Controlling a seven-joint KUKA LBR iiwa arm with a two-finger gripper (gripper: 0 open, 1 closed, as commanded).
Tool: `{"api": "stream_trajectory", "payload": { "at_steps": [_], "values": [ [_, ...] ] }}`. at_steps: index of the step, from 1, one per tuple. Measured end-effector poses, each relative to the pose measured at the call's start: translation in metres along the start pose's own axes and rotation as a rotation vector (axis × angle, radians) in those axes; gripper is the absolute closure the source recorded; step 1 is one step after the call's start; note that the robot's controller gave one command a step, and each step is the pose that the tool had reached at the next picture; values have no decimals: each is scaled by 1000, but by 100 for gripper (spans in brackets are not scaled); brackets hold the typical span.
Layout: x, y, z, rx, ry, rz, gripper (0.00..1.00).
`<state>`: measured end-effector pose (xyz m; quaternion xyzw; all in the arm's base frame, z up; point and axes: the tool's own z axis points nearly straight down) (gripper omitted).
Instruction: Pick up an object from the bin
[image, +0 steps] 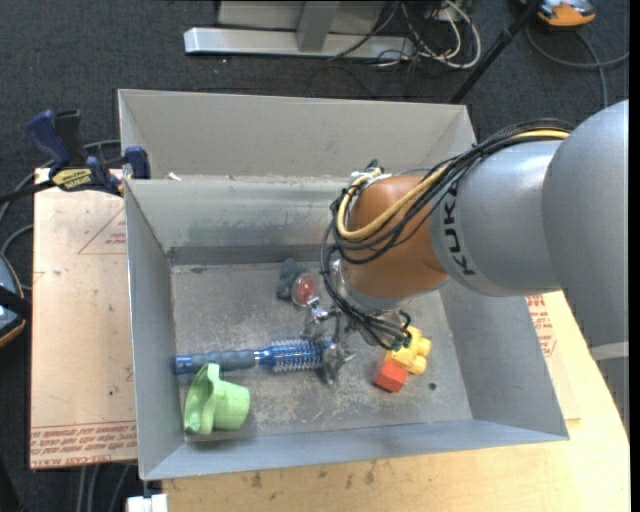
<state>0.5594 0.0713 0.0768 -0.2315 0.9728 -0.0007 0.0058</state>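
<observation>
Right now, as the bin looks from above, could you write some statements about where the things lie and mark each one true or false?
1. The green cup lies near the front left corner of the bin. True.
2. The blue brush stands upright against the back wall. False: it lies flat on the bin floor, its handle pointing left.
3. The orange block lies close beside a yellow piece. True.
4. The end of the arm is over the green cup. False: it is down at the bristle end of the blue brush, well to the right of the cup.
</observation>
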Motion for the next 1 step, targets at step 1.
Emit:
{"api": "stream_trajectory", "payload": {
  "at_steps": [1],
  "values": [
    [14, -30, -179, 0, 1, -148, 100]
  ]
}}
